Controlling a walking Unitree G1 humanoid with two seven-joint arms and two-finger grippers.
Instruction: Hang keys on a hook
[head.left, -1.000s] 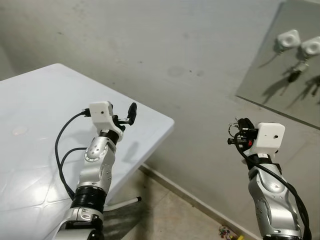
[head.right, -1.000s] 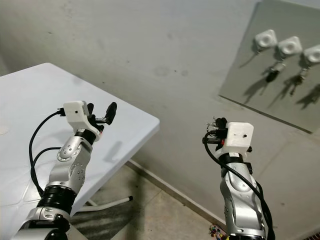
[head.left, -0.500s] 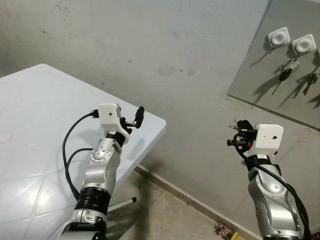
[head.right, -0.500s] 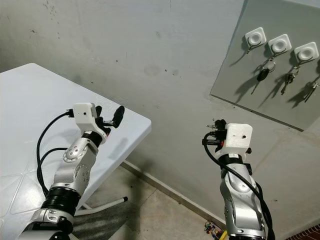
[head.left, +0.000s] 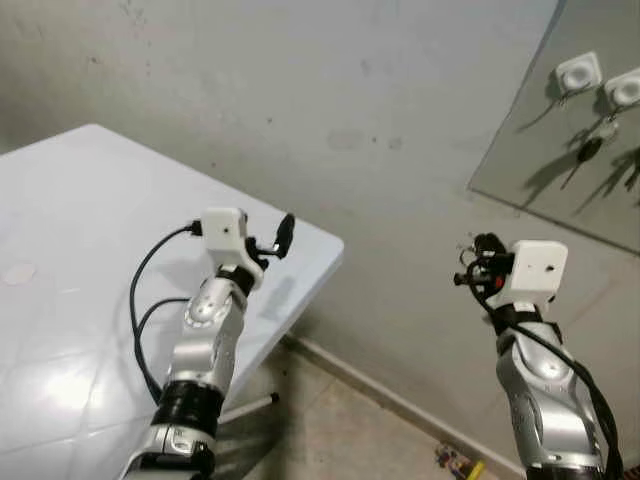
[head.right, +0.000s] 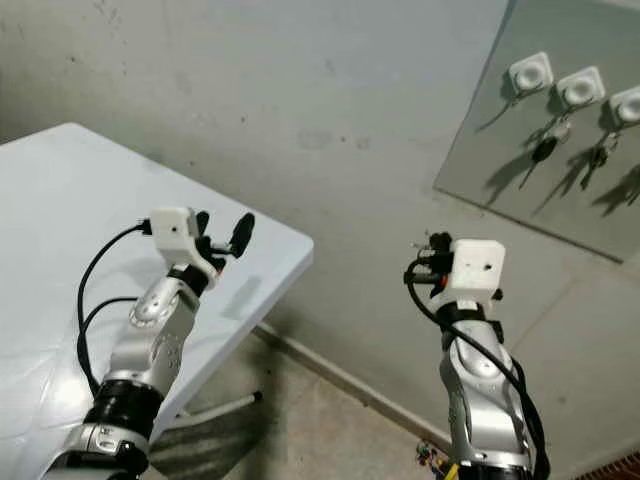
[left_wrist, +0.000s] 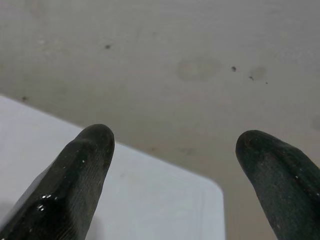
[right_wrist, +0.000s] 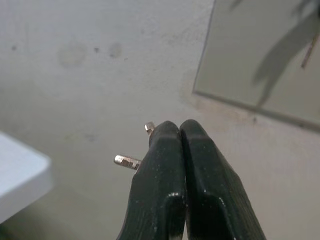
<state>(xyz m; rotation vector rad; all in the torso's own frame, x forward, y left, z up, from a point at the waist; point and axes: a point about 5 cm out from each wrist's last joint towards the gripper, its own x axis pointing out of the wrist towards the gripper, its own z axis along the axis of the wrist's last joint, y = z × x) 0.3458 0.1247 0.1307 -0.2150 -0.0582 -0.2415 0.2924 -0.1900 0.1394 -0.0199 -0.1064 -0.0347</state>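
Glossy white table (head.left: 60, 250), matt wall (head.left: 300, 90)

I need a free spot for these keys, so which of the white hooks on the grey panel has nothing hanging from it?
The leftmost hook, nearest the panel's left edge. The next two carry keys.

Head stereo pair looks fwd and down from above both arms, well back from the grey wall (head.left: 380, 120); both eyes share white table (head.left: 70, 260) and hook board (head.right: 560, 150) (right eye sees more hooks). Left wrist cam faces wall and table corner (left_wrist: 200, 200), close. Right wrist cam faces wall, board edge (right_wrist: 260, 65).
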